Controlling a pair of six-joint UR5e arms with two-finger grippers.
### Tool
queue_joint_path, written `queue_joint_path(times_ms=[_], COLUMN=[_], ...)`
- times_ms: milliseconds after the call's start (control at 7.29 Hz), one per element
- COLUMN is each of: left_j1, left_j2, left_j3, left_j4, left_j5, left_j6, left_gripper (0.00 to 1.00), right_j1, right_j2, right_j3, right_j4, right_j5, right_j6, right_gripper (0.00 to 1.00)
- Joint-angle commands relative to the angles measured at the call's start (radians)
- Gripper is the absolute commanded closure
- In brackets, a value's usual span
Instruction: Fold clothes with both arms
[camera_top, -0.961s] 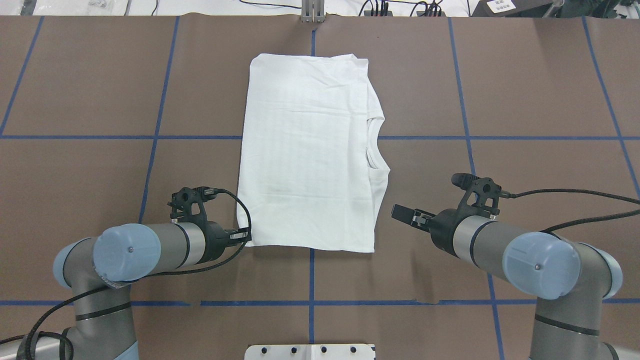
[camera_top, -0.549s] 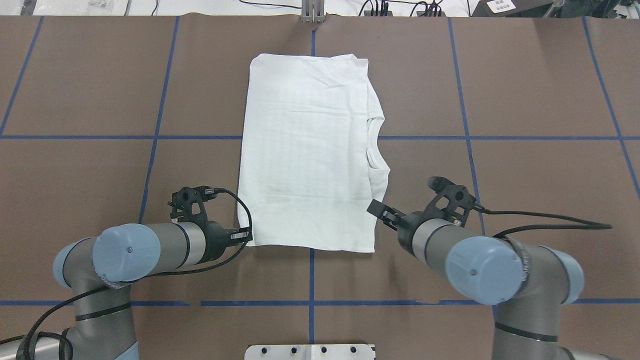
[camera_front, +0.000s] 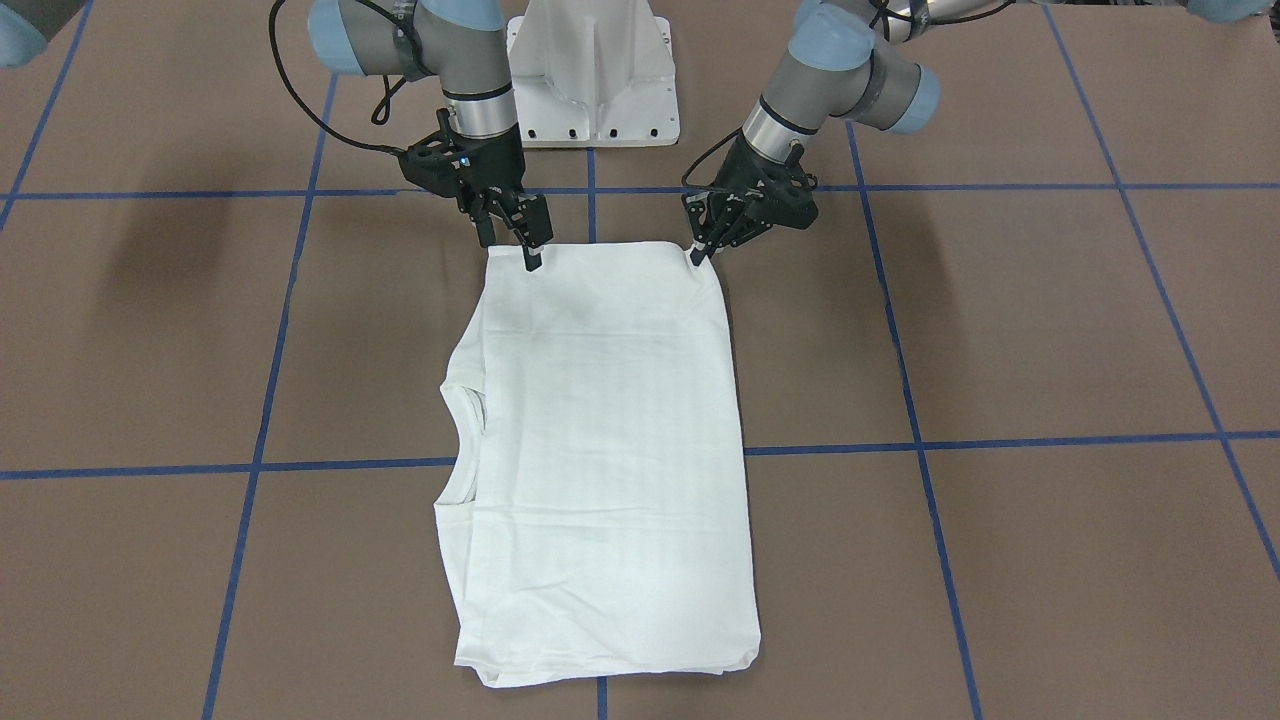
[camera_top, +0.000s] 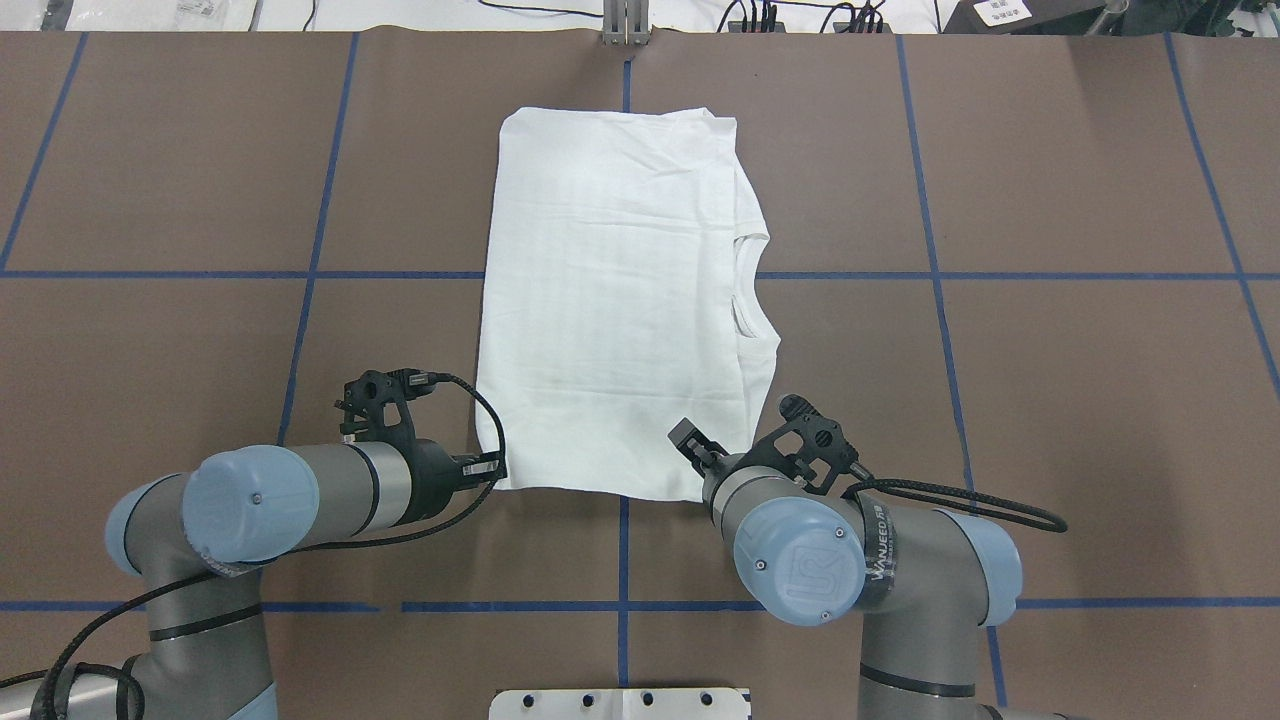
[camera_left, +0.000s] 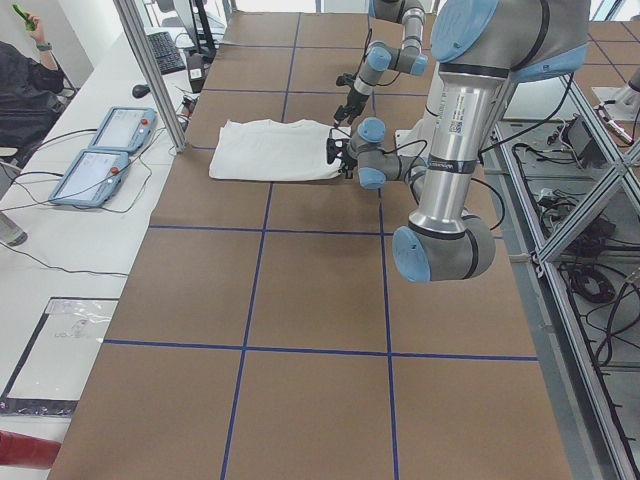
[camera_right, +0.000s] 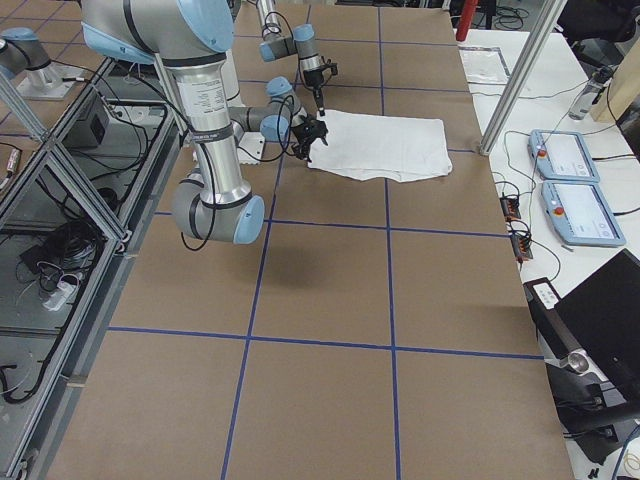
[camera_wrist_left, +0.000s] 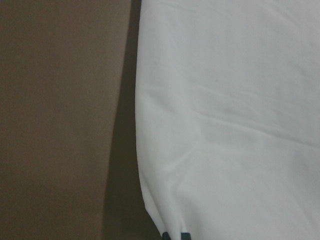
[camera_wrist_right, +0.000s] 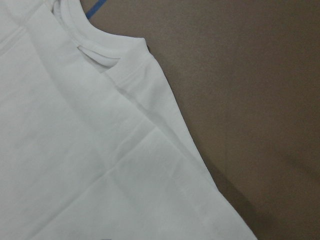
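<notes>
Left gripper (camera_front: 699, 252) pinches the shirt (camera_front: 600, 450) corner, upper centre. Right gripper (camera_front: 512, 245), jaws apart, may snag only one layer.

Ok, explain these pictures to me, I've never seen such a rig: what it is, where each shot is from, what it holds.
This is a robot with two jointed arms, a left arm and a right arm, each ending in a two-finger end effector, at a brown table marked with blue tape. One shot looks down from behind the robot, one faces it from across the table, so sides swap there, two look along the table from its ends, and two come from wrist cameras. One white shirt lies on the table, partly folded, collar toward the robot's right. The left end effector is at one near corner; it pinches the cloth. The right end effector is over the other near corner and looks open, holding nothing.
</notes>
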Motion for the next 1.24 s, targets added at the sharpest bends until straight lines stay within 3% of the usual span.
queue_joint_path(times_ms=[0, 275, 824, 961, 1098], left_j1=[0.000, 0.000, 0.000, -0.002, 0.000], left_j2=[0.003, 0.002, 0.003, 0.003, 0.003], left_j3=[-0.012, -0.012, -0.012, -0.013, -0.013], left_j4=[0.000, 0.000, 0.000, 0.000, 0.000], left_j5=[0.001, 0.001, 0.001, 0.001, 0.001], left_j6=[0.000, 0.000, -0.002, -0.002, -0.002], left_gripper=[1.00, 1.00, 1.00, 1.00, 1.00], right_j1=[-0.018, -0.033, -0.038, -0.038, -0.038], right_j2=[0.027, 0.059, 0.088, 0.090, 0.091], right_j3=[-0.008, -0.016, -0.076, -0.080, -0.082], right_j4=[-0.055, -0.118, -0.118, -0.117, -0.114], right_j5=[0.001, -0.001, -0.008, -0.011, -0.025], right_j6=[0.073, 0.098, 0.099, 0.099, 0.101], right_gripper=[0.07, 0.07, 0.07, 0.09, 0.17])
